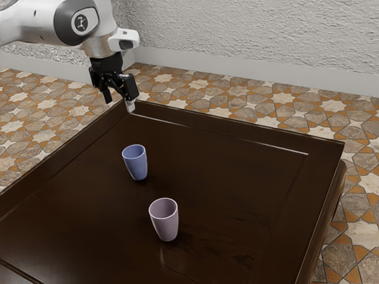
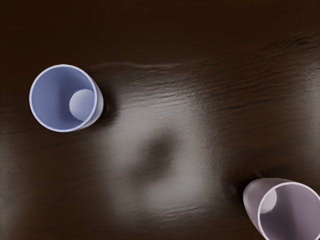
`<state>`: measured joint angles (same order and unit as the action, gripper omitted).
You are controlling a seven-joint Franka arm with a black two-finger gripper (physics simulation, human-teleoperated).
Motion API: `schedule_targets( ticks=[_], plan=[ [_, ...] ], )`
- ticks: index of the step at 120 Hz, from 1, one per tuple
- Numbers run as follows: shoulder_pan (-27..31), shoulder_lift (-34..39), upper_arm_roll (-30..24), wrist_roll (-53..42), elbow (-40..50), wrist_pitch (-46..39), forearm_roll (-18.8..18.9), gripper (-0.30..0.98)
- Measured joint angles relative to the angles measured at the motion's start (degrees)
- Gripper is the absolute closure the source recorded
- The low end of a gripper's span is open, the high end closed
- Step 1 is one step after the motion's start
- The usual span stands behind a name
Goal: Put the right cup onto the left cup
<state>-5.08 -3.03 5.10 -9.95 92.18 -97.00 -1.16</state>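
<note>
Pink cup (image 1: 166, 227) & blue cup (image 1: 138, 168) upr.

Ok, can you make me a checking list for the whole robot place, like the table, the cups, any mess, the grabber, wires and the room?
Surface: dark wooden table, with shiny patches.
Job's things: blue cup and pinkish cup, both upright with nothing seen inside, standing apart, not stacked.
Clutter: nothing seen.
Gripper: black gripper open, holding nothing, raised above the table.
Cables: nothing seen.
Surroundings: floor with orange, brown and cream star patterns; rough, pale wall behind.
</note>
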Motion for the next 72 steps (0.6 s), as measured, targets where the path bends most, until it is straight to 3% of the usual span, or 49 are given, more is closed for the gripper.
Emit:
schedule_targets(
  ticks=[26, 47, 72],
  plan=[
    [0.91, 0.57, -0.78, -0.03, 1.91, -0.65, -0.39, 0.00],
    [3.37, 6.74, -5.08, 0.45, 14.45, -4.57, -1.03, 0.00],
    [-0.51, 9.30, -9.59, 2.10, 27.15, -13.25, -1.32, 0.00]
  ],
)
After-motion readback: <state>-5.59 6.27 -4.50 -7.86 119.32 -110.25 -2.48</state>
